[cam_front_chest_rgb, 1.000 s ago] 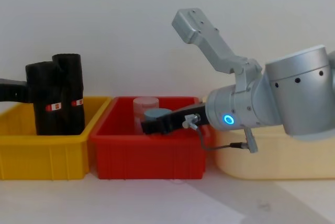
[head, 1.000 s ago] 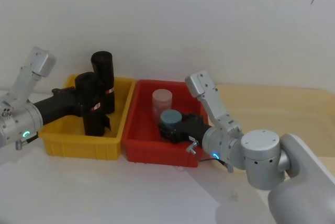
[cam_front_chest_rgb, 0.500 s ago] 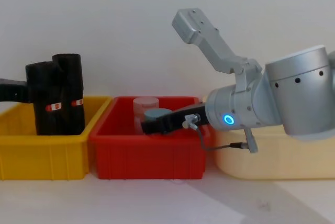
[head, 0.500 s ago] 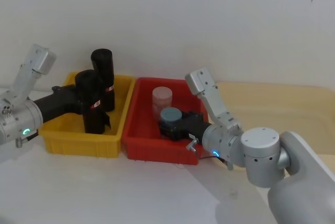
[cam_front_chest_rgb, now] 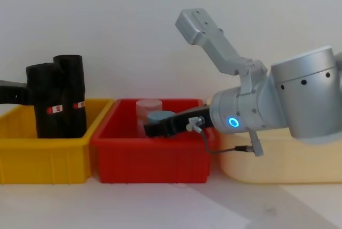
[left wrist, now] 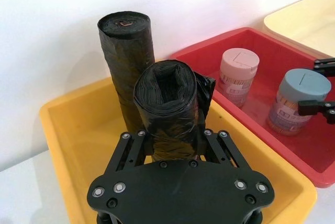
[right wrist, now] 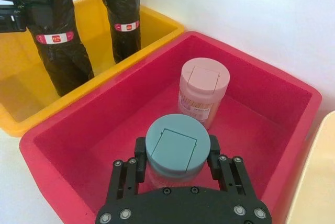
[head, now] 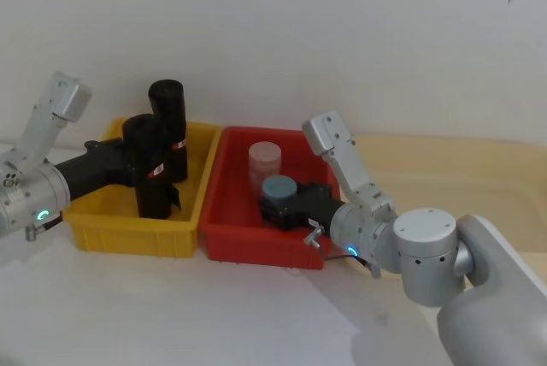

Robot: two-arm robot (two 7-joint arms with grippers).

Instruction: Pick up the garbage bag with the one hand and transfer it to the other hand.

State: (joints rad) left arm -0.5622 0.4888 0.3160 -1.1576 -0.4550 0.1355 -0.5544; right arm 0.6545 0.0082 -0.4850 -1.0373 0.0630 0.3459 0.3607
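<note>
Compared with one second ago, I see no movement. For the task this means that the grasp is made but the lift has not begun.

The left gripper (left wrist: pixel 172 131) reaches into the yellow bin (head: pixel 128 233) from its left side. Its fingers are closed tightly on the garbage bag (head: pixel 149 148), which stands upright inside the yellow bin. A second roll (head: pixel 168 118) stands behind it, at the yellow bin's back wall.

The red bin (head: pixel 256 246) touches the yellow bin on its right. There the right gripper (right wrist: pixel 177 154) is closed around a jar with a grey-blue lid (head: pixel 279 188), so I judge it is not free to receive the bag.

The left wrist view shows both fingers pressing on the roll. The chest view hides the roll's foot behind the yellow bin's wall, so I cannot tell from it whether the roll is lifted.
</note>
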